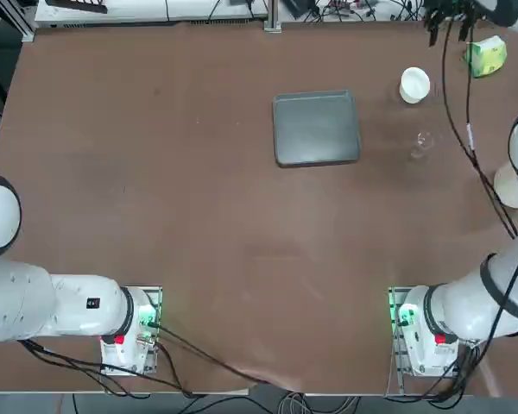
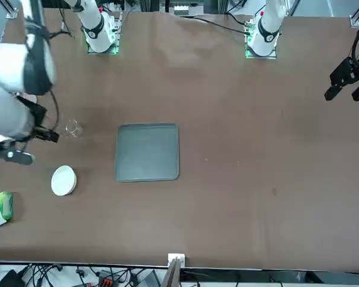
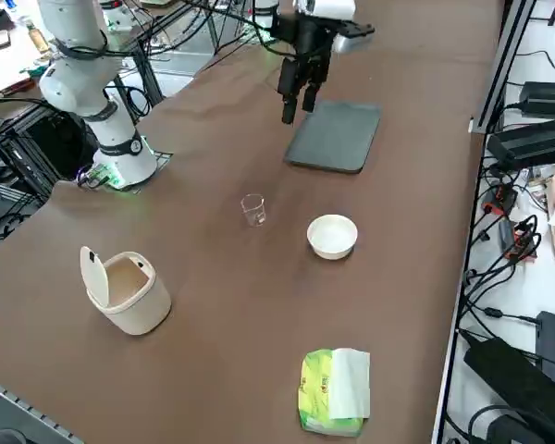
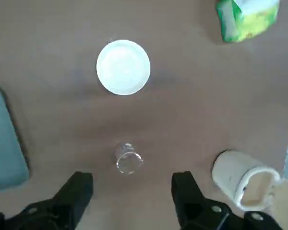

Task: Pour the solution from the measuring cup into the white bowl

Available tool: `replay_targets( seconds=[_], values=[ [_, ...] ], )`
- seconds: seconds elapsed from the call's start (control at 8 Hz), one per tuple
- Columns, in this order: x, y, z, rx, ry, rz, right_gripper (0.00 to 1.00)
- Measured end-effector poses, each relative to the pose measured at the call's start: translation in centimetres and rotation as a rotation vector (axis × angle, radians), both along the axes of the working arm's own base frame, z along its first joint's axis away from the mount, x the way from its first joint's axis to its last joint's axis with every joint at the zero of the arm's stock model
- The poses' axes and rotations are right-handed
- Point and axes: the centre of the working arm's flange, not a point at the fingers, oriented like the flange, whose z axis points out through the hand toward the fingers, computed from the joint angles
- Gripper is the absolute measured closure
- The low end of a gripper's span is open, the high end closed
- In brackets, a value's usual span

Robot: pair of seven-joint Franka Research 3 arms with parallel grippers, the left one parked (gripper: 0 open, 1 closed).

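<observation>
right gripper (image 4: 132,184) open, nothing held. measuring cup (image 4: 128,158) upright on tabletop (image 3: 213,277), near white bowl (image 4: 123,67). advise: centre the fingers around the cup, descend vertically, close gently; thin walls may slip; lift level.

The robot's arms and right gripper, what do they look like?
The arms are white and rounded, with dark bands at the joints and black cables running along them. Near the base of the right arm there's a small red spot and a green glow. The right gripper is black, with two chunky fingers.
</observation>
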Motion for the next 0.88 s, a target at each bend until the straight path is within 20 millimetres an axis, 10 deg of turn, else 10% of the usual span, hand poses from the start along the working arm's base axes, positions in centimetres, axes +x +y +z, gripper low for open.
replay_targets(
  seconds=[0.5, 0.88],
  values=[
    [-3.5, -4.9, 7.2, 0.311, -0.052, 0.074, 0.0],
    [-8.8, -0.1, 11.6, 0.26, -0.093, 0.088, 0.0]
  ],
)
